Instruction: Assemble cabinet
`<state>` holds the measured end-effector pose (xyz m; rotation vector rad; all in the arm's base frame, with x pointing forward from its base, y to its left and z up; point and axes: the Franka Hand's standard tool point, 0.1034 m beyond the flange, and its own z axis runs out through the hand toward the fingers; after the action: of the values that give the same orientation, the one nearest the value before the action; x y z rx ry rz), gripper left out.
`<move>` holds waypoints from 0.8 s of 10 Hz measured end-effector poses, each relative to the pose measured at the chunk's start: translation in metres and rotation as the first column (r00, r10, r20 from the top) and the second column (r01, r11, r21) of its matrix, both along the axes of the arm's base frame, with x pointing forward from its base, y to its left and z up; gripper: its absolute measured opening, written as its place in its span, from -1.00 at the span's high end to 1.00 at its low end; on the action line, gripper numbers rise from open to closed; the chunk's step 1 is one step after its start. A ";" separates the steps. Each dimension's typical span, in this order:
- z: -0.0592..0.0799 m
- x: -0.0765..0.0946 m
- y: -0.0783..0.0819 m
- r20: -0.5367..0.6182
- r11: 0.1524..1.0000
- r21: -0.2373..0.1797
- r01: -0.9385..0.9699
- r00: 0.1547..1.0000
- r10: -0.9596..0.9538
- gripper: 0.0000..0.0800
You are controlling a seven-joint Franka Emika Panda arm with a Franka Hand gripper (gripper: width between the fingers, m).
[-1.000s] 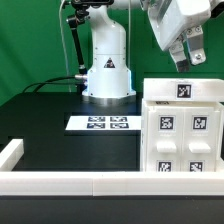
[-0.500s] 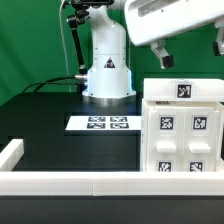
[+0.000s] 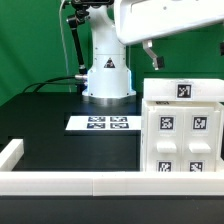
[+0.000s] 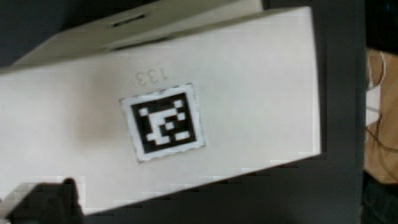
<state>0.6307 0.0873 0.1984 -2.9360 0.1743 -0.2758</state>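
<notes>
Cabinet (image 3: 183, 135): large white box body on the black table (image 3: 60, 150), at the exterior view's right, against the white front rail (image 3: 60, 183). Front shows four small tagged panels, top face carries one tag. Wrist view looks onto a white cabinet face (image 4: 169, 120) with one square tag, seen tilted. Arm's white wrist housing hangs above the cabinet; gripper (image 3: 152, 55) only partly visible, one dark finger (image 3: 151, 56) pointing down, clear of the top. Cannot tell whether the fingers are spread or closed. Marker board (image 3: 101, 123) lies flat near the robot base (image 3: 107, 75).

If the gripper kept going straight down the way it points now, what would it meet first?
Most likely the cabinet's tagged top face: the wrist view is filled by that white panel. The gripper hangs above its edge on the exterior view's left, so depth is uncertain.
</notes>
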 end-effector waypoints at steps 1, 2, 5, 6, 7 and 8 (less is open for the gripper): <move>0.001 0.002 -0.002 0.031 0.987 -0.050 -0.150 0.988 0.152 -0.99; 0.001 0.002 -0.003 0.044 0.961 -0.080 -0.267 0.962 0.271 -0.99; -0.004 -0.007 0.006 -0.016 0.779 -0.196 -0.595 0.797 0.604 -0.99; -0.004 -0.006 0.003 -0.016 0.746 -0.207 -0.633 0.764 0.645 -0.99; -0.004 -0.006 0.003 -0.017 0.722 -0.214 -0.658 0.742 0.671 -0.99; -0.004 -0.006 0.002 -0.022 0.665 -0.228 -0.711 0.687 0.726 -0.99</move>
<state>0.6246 0.0898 0.1942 -2.9002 -1.0883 -0.2777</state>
